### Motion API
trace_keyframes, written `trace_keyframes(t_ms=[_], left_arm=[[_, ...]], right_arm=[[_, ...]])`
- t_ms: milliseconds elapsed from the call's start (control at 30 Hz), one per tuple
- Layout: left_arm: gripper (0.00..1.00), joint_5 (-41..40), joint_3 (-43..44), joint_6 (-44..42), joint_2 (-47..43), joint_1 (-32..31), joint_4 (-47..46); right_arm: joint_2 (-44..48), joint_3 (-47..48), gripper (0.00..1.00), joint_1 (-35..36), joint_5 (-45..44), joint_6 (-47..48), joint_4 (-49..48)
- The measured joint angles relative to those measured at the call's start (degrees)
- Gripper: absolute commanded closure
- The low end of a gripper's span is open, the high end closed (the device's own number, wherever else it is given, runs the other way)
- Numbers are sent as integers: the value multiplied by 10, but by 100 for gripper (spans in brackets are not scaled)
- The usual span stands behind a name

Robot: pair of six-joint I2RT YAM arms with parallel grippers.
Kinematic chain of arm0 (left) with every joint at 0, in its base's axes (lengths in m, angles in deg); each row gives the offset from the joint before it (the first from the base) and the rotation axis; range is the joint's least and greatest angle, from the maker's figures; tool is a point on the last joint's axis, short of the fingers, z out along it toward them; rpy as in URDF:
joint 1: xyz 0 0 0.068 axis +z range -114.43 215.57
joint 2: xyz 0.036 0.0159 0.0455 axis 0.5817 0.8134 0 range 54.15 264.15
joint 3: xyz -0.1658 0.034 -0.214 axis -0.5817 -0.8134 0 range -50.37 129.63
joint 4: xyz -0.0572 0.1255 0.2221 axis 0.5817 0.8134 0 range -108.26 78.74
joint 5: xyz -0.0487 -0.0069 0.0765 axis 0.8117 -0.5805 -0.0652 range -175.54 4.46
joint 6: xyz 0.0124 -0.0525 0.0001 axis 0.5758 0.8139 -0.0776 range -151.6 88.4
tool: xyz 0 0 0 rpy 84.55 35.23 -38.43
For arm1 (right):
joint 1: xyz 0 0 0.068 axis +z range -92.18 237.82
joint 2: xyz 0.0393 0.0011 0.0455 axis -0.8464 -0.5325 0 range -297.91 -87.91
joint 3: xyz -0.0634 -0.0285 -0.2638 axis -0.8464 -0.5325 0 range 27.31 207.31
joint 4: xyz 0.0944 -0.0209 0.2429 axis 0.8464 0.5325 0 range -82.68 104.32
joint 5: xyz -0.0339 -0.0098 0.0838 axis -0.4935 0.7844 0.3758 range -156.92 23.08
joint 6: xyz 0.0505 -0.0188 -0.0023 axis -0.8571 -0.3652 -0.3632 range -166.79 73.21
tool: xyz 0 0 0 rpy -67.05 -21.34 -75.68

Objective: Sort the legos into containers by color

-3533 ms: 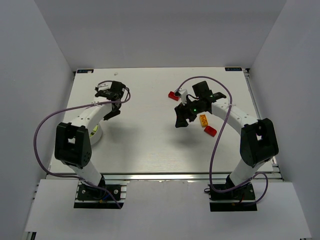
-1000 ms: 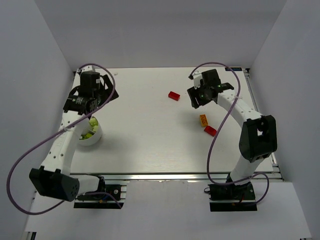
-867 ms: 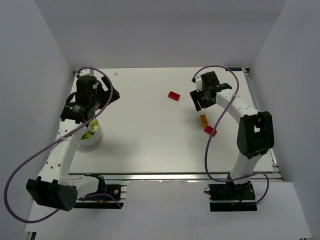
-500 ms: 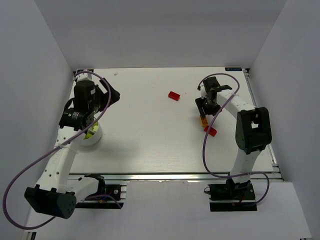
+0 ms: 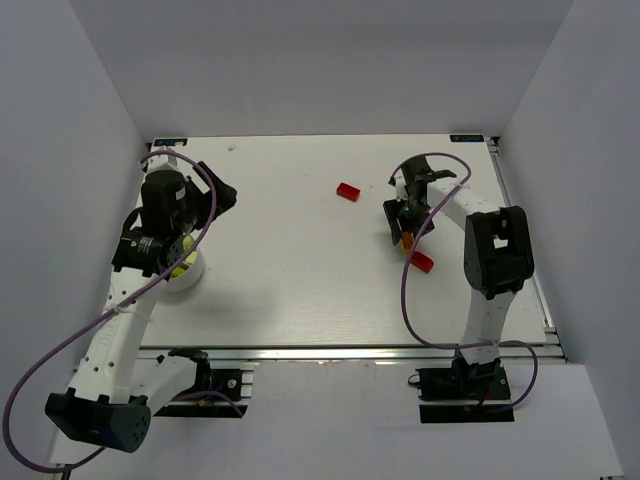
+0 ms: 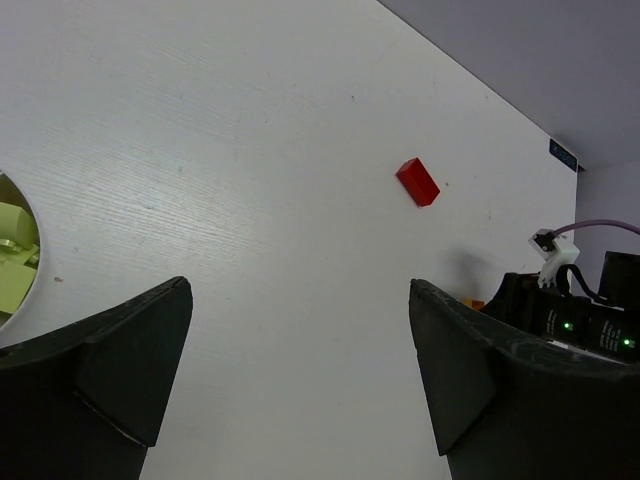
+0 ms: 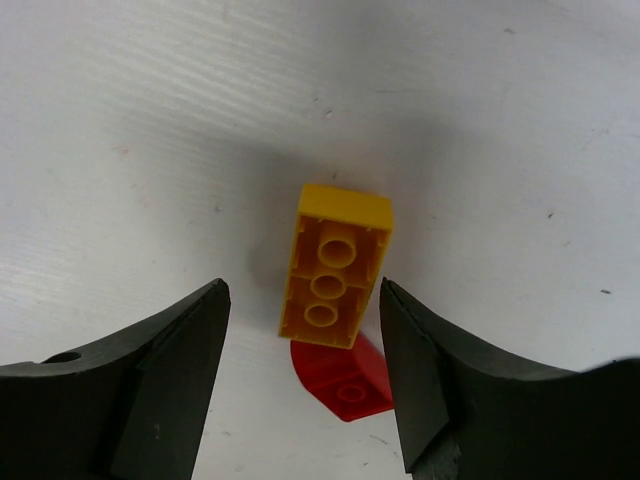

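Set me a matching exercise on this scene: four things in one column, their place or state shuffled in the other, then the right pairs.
Things:
1. yellow brick
2. lone red brick
3. white dish
4. left gripper

Place or state:
A. holds lime green pieces
B. wide open, holding nothing
C. underside up, between the right gripper's open fingers
D. lying by itself, nothing beside it

Pairs: 1-C, 2-D, 3-A, 4-B

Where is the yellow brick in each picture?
Top camera: yellow brick right of middle, under the right claw.
Left wrist: only a tiny sliver low right, beside that claw.
Right wrist: centre, between the fingers.
Shared landmark: the right claw.
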Motion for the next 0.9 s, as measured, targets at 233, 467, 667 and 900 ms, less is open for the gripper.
trace_keyframes(t_ms=[233,467,667,900], left_arm=[[2,-5,0,0,-1,0,7],[2,-7,3,0,-1,0,7],[2,-7,16,0,-3,0,-5],[2,-7,50,-1,-15,0,-20]], right_arm=[[-34,22,38,0,-31,-4,0],[-58,58,95,0,-23,-2,1],[-58,116,100,3,32,27,5],[-30,195,100,46,227,121,-48]])
